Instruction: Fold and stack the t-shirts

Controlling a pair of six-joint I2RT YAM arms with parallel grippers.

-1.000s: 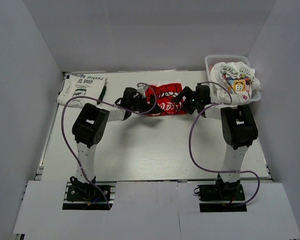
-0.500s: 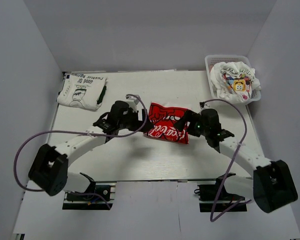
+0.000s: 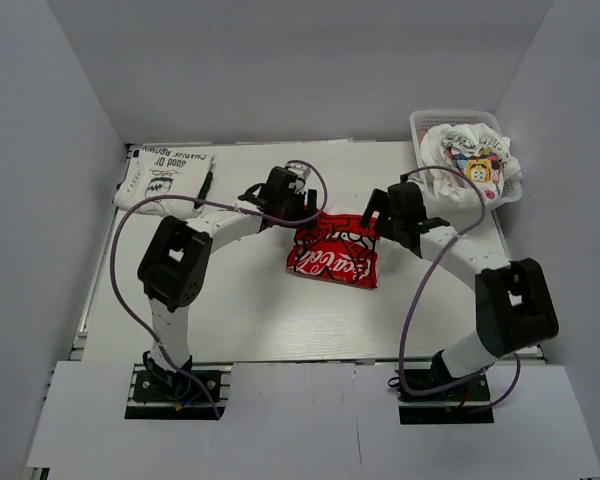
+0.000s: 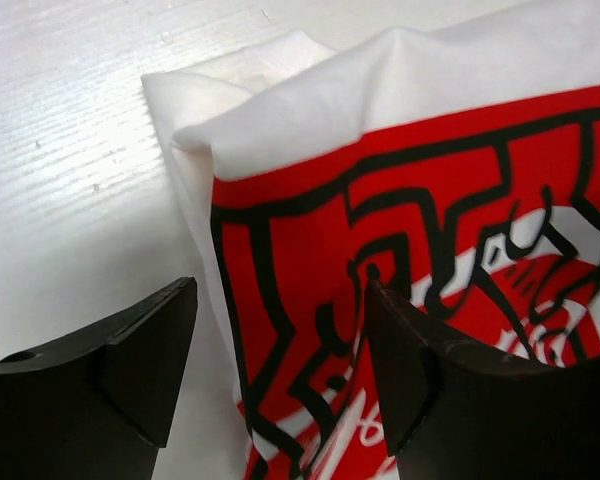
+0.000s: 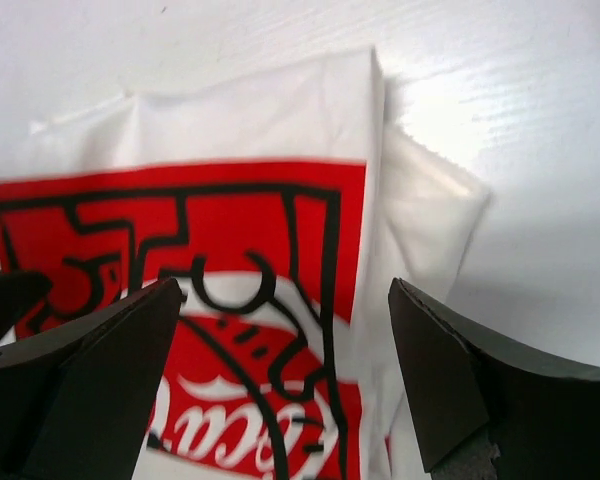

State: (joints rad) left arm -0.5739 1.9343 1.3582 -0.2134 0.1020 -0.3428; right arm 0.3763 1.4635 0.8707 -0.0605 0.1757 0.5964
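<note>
Jaws on both arms are gaping wide, holding nothing, each hanging over a far corner of the red-and-white logo t-shirt (image 3: 332,255), which is lying folded mid-way across the table (image 3: 240,310). The green-black lettered t-shirt (image 3: 165,180) is lying far left; the cartoon t-shirt (image 3: 470,160) is filling the basket (image 3: 455,113).

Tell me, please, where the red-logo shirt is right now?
In the top view the red-logo shirt lies folded mid-table, with the left fingers and right fingers open at its far corners.
</note>
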